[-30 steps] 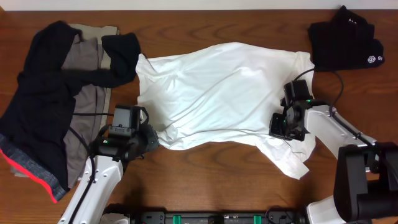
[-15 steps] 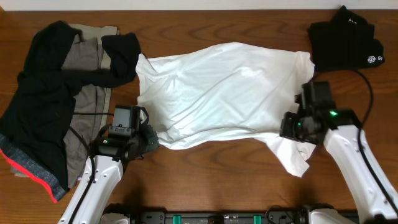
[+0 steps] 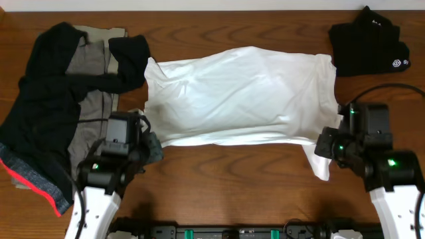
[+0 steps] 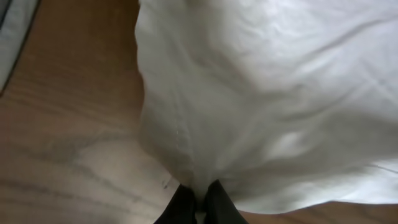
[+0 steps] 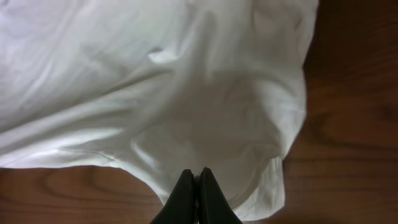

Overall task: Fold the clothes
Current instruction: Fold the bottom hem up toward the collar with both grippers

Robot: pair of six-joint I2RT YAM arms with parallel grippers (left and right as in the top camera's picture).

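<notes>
- Your left gripper (image 4: 200, 200) is clamped on the near-left hem of the white T-shirt (image 3: 239, 93).
- Your right gripper (image 5: 194, 196) pinches its near-right corner (fabric spreads away from both).

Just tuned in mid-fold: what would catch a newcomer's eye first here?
The white T-shirt spread across the middle, with the left gripper and right gripper shut on its near edge. A dark pile of clothes lies at the left; a black garment sits at the far right corner.
</notes>
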